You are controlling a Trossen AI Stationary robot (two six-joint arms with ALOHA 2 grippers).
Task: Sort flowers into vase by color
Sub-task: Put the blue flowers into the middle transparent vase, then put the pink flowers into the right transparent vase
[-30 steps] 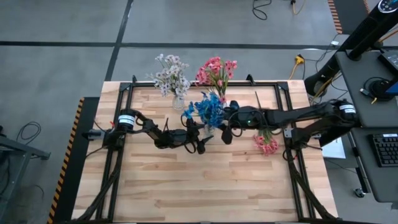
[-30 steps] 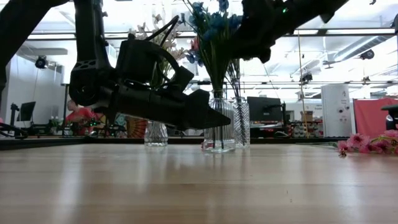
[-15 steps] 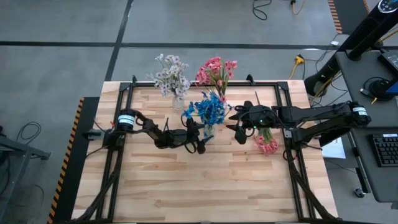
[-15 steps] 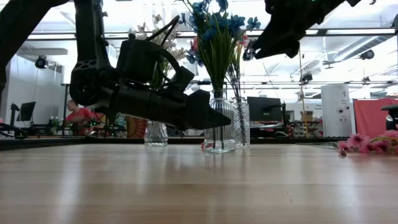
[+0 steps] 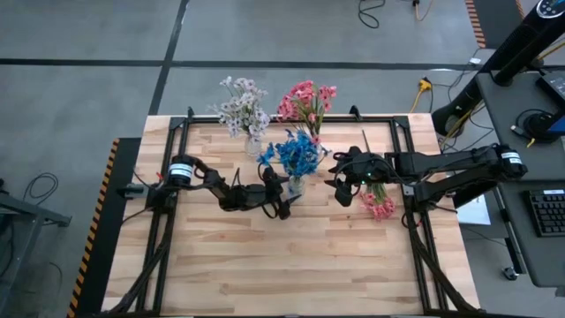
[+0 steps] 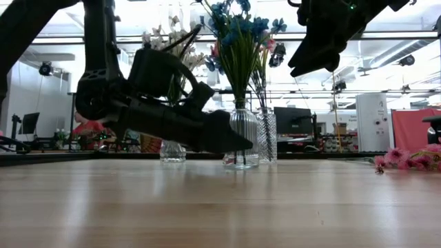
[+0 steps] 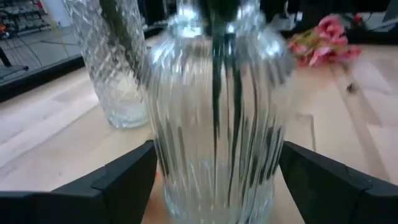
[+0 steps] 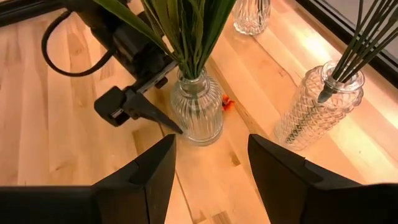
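Blue flowers [image 5: 297, 154] standing in ribbed vase [image 8: 198, 111]. Left gripper [image 7: 211, 180] spread wide around vase base, not pinching. Right gripper [image 8: 208, 168] parted, empty, right of vase. Pink flowers [image 5: 379, 206] lying right of vase; best approached low, pinching stems.

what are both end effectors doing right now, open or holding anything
Left end effector: open, fingers either side of the blue-flower vase.
Right end effector: open, empty, to the right of that vase.
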